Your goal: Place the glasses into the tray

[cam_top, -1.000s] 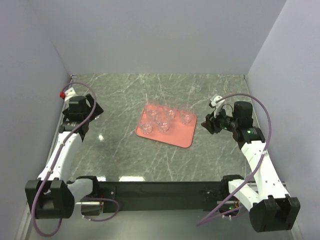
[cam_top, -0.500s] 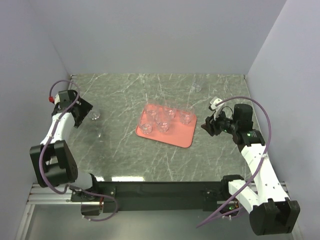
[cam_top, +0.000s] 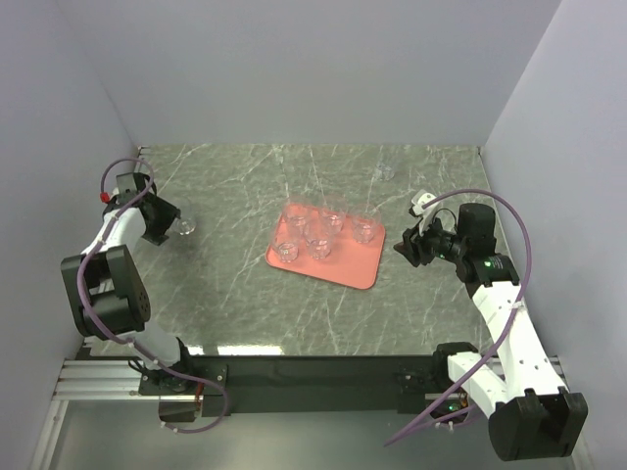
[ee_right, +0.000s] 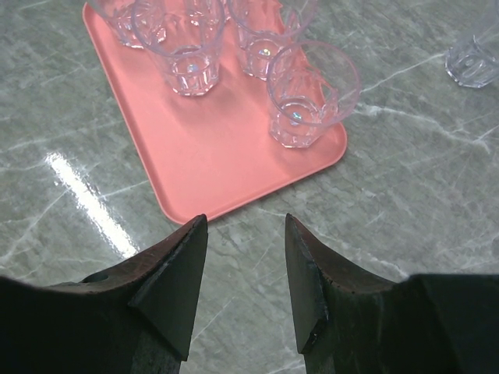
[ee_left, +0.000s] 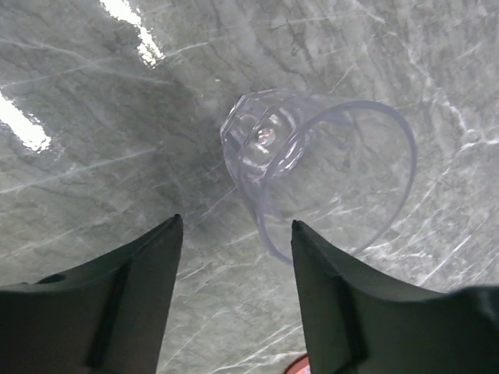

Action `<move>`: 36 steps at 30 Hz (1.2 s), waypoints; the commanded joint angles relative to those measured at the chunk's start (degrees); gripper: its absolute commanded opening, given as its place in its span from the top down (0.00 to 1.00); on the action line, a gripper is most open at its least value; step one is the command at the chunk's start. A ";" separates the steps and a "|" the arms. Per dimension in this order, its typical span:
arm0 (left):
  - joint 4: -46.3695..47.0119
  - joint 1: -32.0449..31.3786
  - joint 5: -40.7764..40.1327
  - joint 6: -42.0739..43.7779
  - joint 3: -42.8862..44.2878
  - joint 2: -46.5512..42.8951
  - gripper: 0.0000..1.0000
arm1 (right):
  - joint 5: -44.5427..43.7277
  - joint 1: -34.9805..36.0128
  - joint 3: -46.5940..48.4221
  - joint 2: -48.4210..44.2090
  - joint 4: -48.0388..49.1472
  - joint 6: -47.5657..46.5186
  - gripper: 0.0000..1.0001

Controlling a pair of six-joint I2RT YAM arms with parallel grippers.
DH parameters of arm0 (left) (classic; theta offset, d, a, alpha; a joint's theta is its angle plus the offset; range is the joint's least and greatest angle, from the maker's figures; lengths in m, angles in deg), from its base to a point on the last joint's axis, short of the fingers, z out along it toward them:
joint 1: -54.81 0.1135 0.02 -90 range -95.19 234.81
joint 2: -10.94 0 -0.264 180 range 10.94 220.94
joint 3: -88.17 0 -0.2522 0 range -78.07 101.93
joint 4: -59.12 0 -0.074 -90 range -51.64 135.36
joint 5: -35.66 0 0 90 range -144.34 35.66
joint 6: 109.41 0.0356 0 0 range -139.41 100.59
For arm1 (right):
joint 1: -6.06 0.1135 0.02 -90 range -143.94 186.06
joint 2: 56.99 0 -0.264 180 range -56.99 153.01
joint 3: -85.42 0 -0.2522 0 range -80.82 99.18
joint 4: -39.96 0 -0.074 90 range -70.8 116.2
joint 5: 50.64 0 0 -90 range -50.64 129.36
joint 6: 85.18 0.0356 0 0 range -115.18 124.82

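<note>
**Grey-green marble, a pink tray, five glasses on it and two off**

The veined marble table (cam_top: 245,294) fills the floor of a pale-walled enclosure. Both arms reach out over it from its near edge.

The salmon-pink tray (cam_top: 345,264) lies flat near the middle of the table, skewed a little to the table's edges. It carries five of the clear glasses (cam_top: 320,248), all mouth up, three in a far row and two nearer, set close together, reaching across to its far right corner. Its near right corner is bare.

The left gripper (cam_top: 165,227) sits low at the far left of the table, well apart from the tray. In the left wrist view its fingers (ee_left: 125,304) are spread wide and grip nothing. A sixth glass (ee_left: 312,164) stands on the marble just ahead of the tips, in line with the gap and touching neither finger.

The right gripper (cam_top: 407,245) hangs just beside the tray's right end. Its fingers (ee_right: 168,288) are likewise parted and empty, over bare marble at the tray's rim.

A lone glass (cam_top: 384,172) stands by the far edge of the table, well apart from both grippers.
</note>
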 commanded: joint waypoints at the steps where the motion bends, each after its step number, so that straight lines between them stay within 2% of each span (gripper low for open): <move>1: -0.19 0.18 -0.34 -1.15 2.71 0.34 0.37 | 1.27 -0.46 -0.23 -0.03 1.34 -0.74 0.48; 2: -0.36 0.18 -0.52 -0.97 2.89 0.61 0.43 | 1.36 -0.46 -0.14 -0.11 1.25 -0.83 0.48; 7: -0.28 0.18 -0.96 -0.53 2.89 1.57 0.56 | 1.53 -0.46 -0.14 -0.02 1.34 -0.74 0.48; 8: -0.19 0.18 -0.96 -0.44 2.80 1.49 0.63 | 1.54 -0.37 -0.23 -0.11 1.25 -0.74 0.48; 10: 0.25 0.18 -0.70 -0.36 2.36 1.31 0.72 | 1.45 -0.46 -0.23 -0.02 1.25 -0.74 0.48; 11: 0.17 0.18 -0.79 -0.18 2.36 1.31 0.73 | 1.45 -0.55 -0.23 -0.02 1.25 -0.83 0.48; 14: 0.17 0.18 -0.79 0.35 2.27 0.96 0.92 | 1.45 -0.55 -0.14 0.06 1.25 -0.92 0.48; 16: -0.01 0.09 -0.53 0.70 2.19 0.35 0.99 | 1.53 -0.55 -0.23 0.15 1.25 -0.83 0.48; 21: 1.92 0.09 2.36 2.28 -2.90 -6.75 1.00 | 1.54 -0.72 -0.23 0.24 1.08 -1.09 0.48; 29: 6.32 -0.95 18.79 5.44 -16.08 -21.44 1.00 | 1.89 -0.90 -0.23 0.42 0.90 -1.27 0.48; 36: 3.08 -6.49 24.08 4.48 -15.57 -31.37 1.00 | 1.97 -1.34 -0.23 0.15 0.64 -1.62 0.48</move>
